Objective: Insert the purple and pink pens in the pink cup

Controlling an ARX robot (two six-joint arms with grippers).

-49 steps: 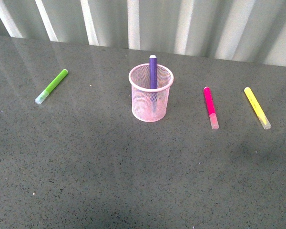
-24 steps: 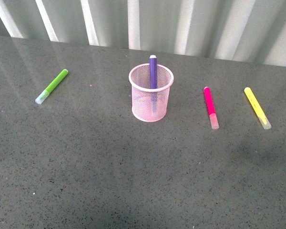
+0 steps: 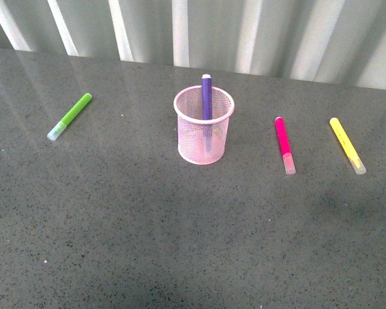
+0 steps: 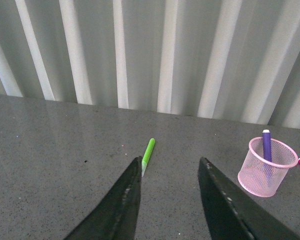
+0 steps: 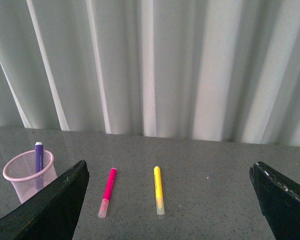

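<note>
Nothing has moved: pink pen [image 3: 284,145] lies lengthwise up-frame, right of cup [image 3: 193,138], nearer right arm; both jaws gape empty.

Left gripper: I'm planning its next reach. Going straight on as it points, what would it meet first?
Probably the grey curtain, hanging ahead of the open left gripper; the pink cup sits off to one side. Depth is unclear.

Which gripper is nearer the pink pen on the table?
Right. The pink pen lies just ahead of the open right gripper; from the left gripper it lies farther off, beyond the pink cup.
</note>
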